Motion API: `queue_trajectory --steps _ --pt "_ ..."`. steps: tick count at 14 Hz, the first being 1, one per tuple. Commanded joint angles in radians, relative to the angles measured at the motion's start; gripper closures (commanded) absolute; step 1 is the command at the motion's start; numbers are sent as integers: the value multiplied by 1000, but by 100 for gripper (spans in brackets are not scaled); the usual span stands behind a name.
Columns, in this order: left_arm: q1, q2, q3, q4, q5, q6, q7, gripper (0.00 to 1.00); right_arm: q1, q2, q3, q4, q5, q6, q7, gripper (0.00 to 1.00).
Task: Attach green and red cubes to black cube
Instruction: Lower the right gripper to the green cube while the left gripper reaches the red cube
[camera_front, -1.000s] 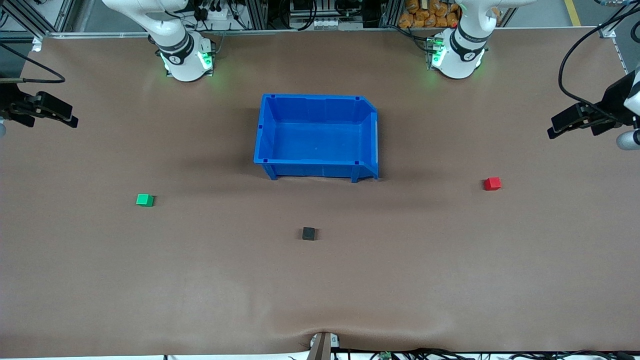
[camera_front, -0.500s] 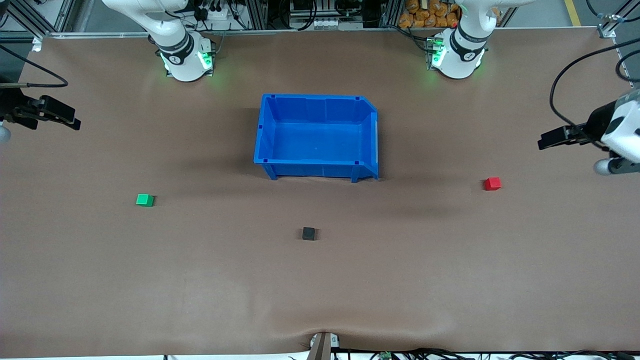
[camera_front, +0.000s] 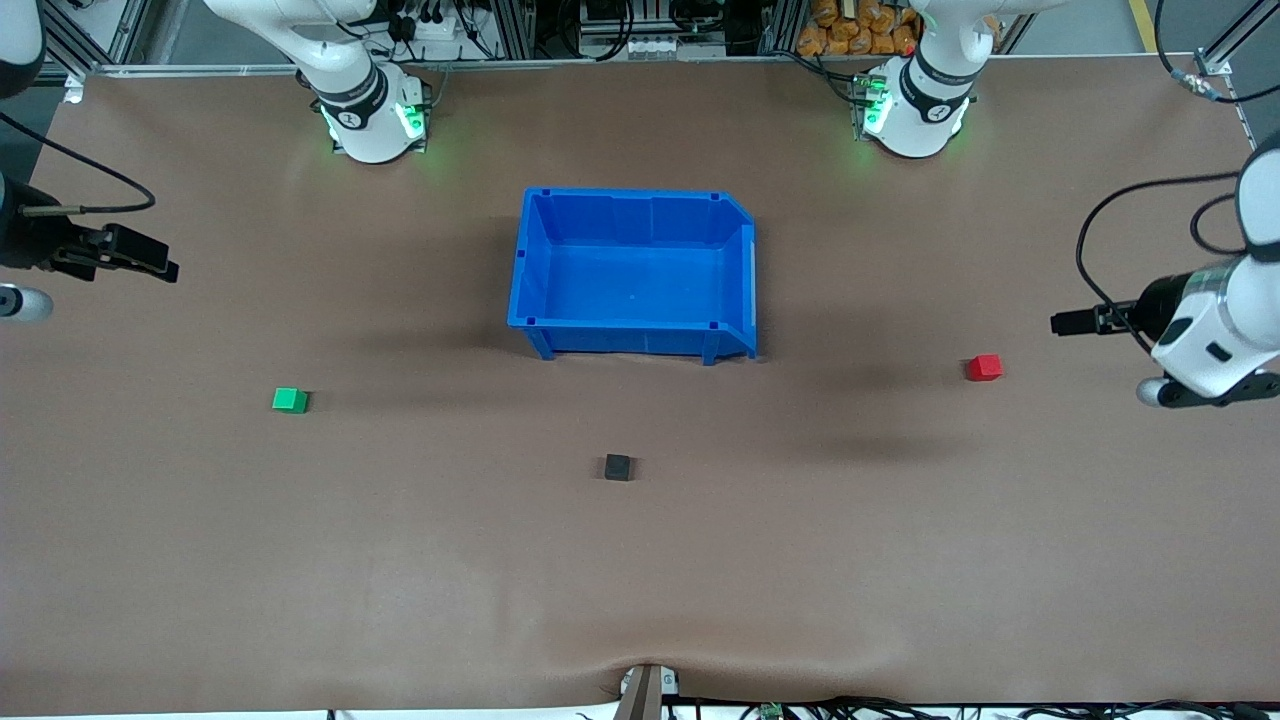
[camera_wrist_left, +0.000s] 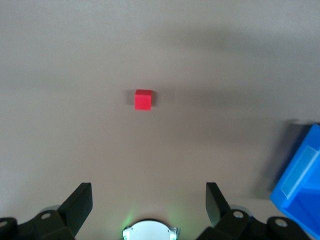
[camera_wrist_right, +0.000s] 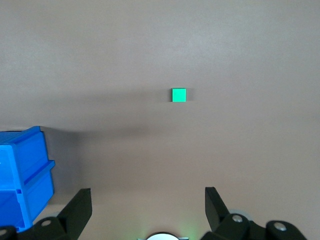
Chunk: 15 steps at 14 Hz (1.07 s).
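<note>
The left gripper (camera_front: 1062, 324) is held with fingers apart over the table near the red cube (camera_front: 985, 367); the right gripper (camera_front: 160, 268), likewise spread, is held above the table's end. The green cube (camera_front: 290, 400) and black cube (camera_front: 618, 467) lie apart, nearer the front camera than the blue bin (camera_front: 634, 340).

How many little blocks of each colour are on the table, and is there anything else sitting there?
green cube: 1
red cube: 1
black cube: 1
blue bin: 1
Total: 4 things, 3 of them cubes, all lying apart on the table.
</note>
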Motion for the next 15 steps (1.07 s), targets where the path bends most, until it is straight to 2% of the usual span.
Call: queue_trajectory --steps 1,4,6,8,10,15 --pt "1 55 -3 16 22 17 12 0 -2 21 1 9 -2 24 4 0" --pt "16 91 -3 -26 30 47 12 0 -1 52 1 11 -4 40 3 0" --pt "16 91 -3 -88 33 118 12 0 -5 75 -1 17 -4 40 3 0" --pt "13 91 -5 -139 91 210 12 0 -13 96 -2 21 -2 41 3 0" --pt "12 97 -9 -177 117 247 12 0 -10 116 -2 23 -4 41 3 0" --pt "-18 98 -14 -303 125 373 12 0 -11 244 -4 49 -20 49 0 0"
